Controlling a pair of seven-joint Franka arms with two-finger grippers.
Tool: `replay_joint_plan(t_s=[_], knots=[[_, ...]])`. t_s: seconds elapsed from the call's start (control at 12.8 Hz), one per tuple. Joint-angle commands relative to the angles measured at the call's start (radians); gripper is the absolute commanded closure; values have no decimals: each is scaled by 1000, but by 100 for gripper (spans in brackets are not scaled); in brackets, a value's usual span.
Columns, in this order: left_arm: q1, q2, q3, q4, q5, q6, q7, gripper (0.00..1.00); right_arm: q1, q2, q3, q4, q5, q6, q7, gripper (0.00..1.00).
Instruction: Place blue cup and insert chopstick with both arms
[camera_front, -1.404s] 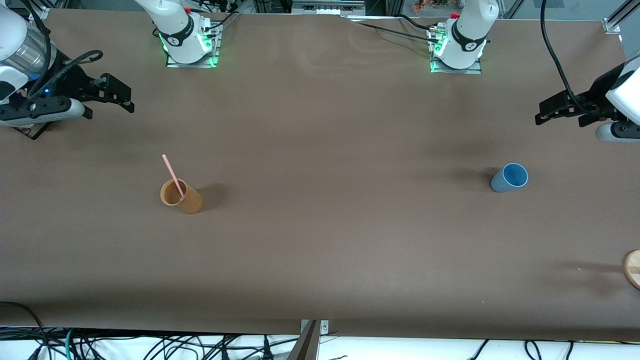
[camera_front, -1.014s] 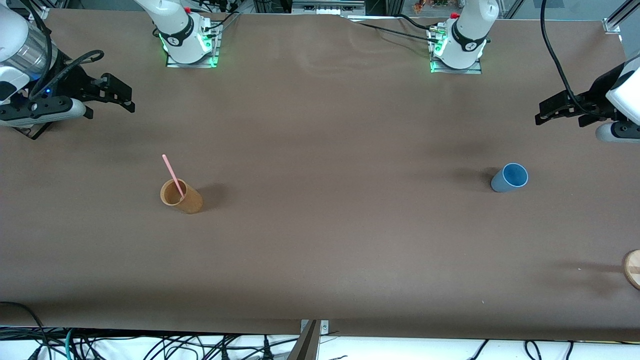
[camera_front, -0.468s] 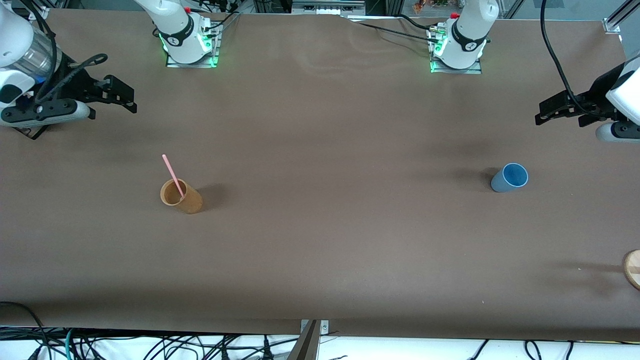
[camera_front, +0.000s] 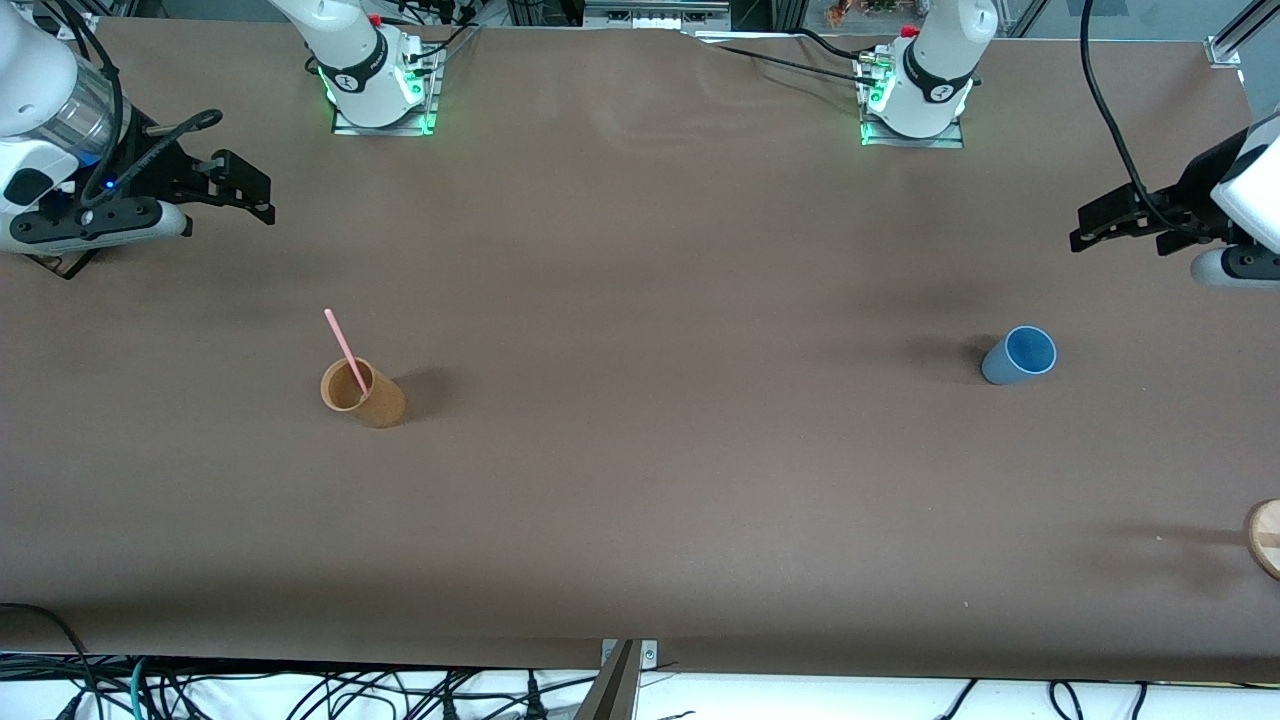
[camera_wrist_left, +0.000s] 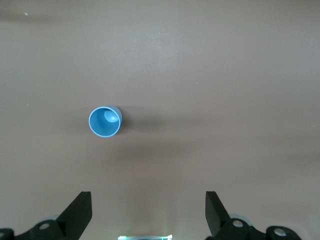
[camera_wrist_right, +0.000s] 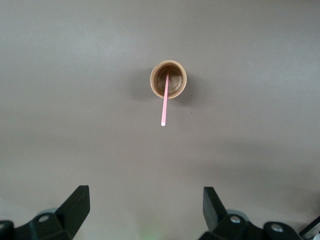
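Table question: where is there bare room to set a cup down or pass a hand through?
The widest bare stretch of the table lies between the orange cup, which holds the pink stick, and the blue cup. The strip nearest the front camera is bare too, up to a wooden disc. Nowhere is crowded.

right gripper (camera_front: 262, 195) shifted slightly toward table centre, fingers spread

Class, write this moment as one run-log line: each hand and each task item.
left hand open, over table | right hand open, over table | blue cup upright, untouched | chopstick standing in tan cup
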Motion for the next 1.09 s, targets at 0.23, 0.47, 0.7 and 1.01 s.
replay_joint_plan(t_s=[0.23,0.47,0.7,1.01], knots=[[8,24,-1,-4,-4,63,7,0,10,-31,-10,-43,-15,13,-14,0],[4,38,-4,-2,3,69,3,0,10,-30,-10,-43,-15,16,-14,0],[8,69,-2,1,13,72,9,0,10,-30,-10,-45,-15,13,-16,0],[15,161,-2,-60,61,169,33,0,10,-30,-10,-45,-15,12,-29,0]])
